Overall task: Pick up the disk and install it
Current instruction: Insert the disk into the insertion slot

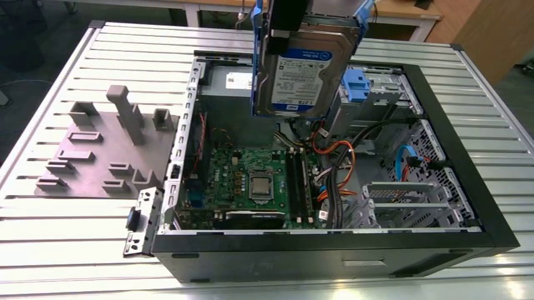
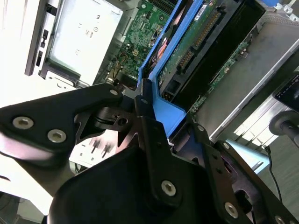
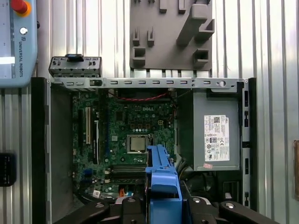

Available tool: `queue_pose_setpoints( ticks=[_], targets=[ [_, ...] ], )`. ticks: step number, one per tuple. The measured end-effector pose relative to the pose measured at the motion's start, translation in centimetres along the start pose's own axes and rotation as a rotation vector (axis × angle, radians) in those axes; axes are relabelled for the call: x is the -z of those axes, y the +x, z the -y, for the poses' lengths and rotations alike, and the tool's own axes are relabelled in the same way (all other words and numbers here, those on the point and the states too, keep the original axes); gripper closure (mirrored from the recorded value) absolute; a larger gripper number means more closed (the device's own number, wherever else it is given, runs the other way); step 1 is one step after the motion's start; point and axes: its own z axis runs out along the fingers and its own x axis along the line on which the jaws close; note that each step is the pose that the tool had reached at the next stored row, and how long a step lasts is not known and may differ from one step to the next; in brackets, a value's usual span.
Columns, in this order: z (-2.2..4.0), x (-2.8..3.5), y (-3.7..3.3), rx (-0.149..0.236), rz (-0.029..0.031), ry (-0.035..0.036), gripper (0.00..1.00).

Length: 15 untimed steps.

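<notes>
Item 1. Black two-fingered gripper (image 2: pixel 156 105): I found its jaws closed tight on the blue plastic bracket of the disk, one finger (image 2: pixel 144 100) pressed flat against the bracket's edge. In the exterior view the gripper (image 1: pixel 288 15) came down from the top edge of the picture.

Item 2. Disk (image 1: pixel 299 75), a flat silver-grey hard drive with a white-and-blue label in a blue frame: I noted it hanging on edge from the gripper, in the air above the open computer, label face turned to the exterior camera. In the second wrist view its green circuit side (image 2: pixel 196 42) showed; in the first wrist view the blue frame (image 3: pixel 161 179) stood over the motherboard.

Item 3. Grey metal drive cage with a small blue handle (image 1: pixel 356 84): just behind the disk, on the exterior view's right.

Item 4. Green motherboard (image 1: pixel 242 165) with a square silver processor (image 3: pixel 138 143): flat on the case floor beneath the disk.

Item 5. Grey power supply box (image 3: pixel 217 135): beside the motherboard, inside the case.

Item 6. Orange and black cables (image 1: pixel 338 156): between motherboard and cage.

Item 7. Black open-sided computer case (image 1: pixel 334 253): lying on its side.

Item 8. Grey plastic fixture plate with upright blocks (image 1: pixel 100 150): beside the case, on the exterior view's left.

Item 9. Slatted aluminium table (image 1: pixel 67 219): I recorded it under everything.
</notes>
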Motion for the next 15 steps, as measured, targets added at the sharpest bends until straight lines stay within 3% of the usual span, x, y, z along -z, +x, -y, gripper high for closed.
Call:
queue_pose_setpoints(
  ticks=[6, 15],
  targets=[
    [0.01, 0.02, 0.50, 0.000, 0.0000, 0.0000, 0.64],
    [0.02, 0.15, 0.53, 0.000, -0.0003, -0.0002, 0.64]
  ],
)
